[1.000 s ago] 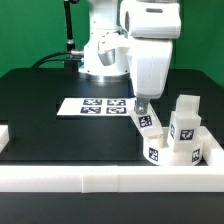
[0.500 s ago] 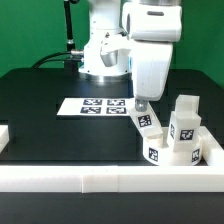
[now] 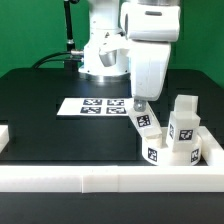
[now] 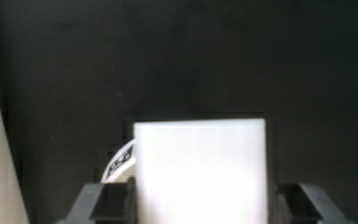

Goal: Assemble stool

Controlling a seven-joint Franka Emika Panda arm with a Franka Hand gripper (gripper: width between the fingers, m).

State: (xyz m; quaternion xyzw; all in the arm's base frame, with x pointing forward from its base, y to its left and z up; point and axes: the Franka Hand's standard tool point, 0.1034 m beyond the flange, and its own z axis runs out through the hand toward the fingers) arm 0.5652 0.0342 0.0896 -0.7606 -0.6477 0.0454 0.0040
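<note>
My gripper [image 3: 139, 101] reaches down from above and is shut on the top of a white stool leg [image 3: 146, 122]. The leg leans at a tilt and carries a marker tag. In the wrist view the leg [image 4: 197, 165] fills the space between my fingers [image 4: 105, 203], with a dark sliver on each side. The round seat disc [image 3: 160, 152] lies just in front of the leg, by the front rail. Two more legs [image 3: 184, 122] stand on the exterior view's right, touching the seat.
The marker board [image 3: 95, 105] lies flat on the black table behind the gripper. A long white rail [image 3: 100, 178] runs along the front edge, with a short piece [image 3: 5, 137] on the exterior view's left. The robot base [image 3: 100, 50] stands at the back.
</note>
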